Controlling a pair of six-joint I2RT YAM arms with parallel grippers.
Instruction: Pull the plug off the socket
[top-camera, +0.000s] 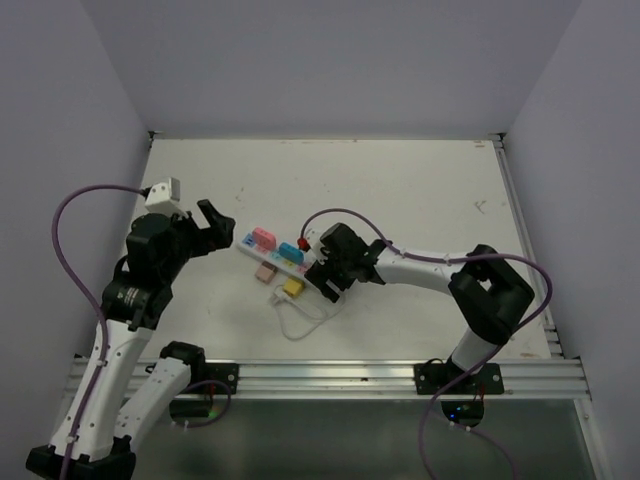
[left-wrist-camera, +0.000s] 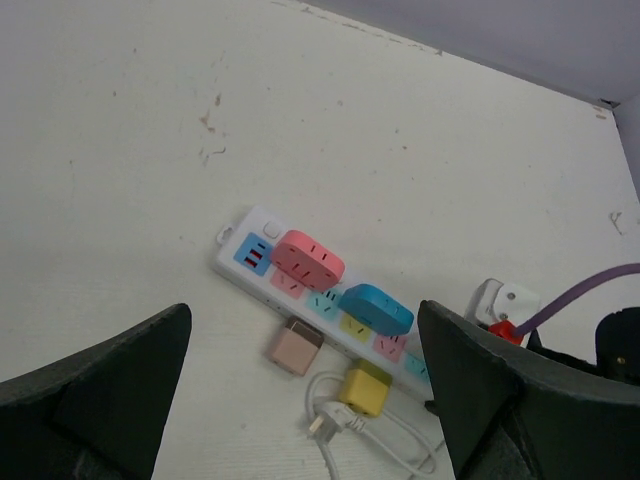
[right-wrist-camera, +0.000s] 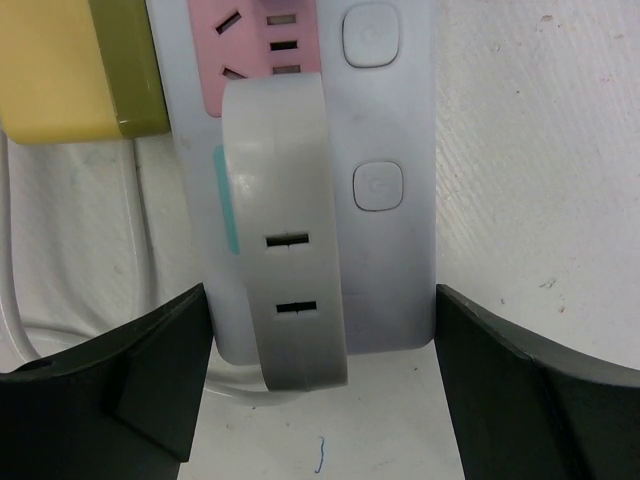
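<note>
One socket, one cord, five plugs: pink, blue, white, beige, yellow.

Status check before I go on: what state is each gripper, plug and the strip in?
socket: flat on the table.
left gripper: open, empty, hovering.
right gripper: closed on the socket's end.
pink plug: seated.
blue plug: seated.
white plug: seated, at the gripped end.
yellow cube: against socket's side, seating unclear.
beige cube: same.
cord plug: loose on table.
</note>
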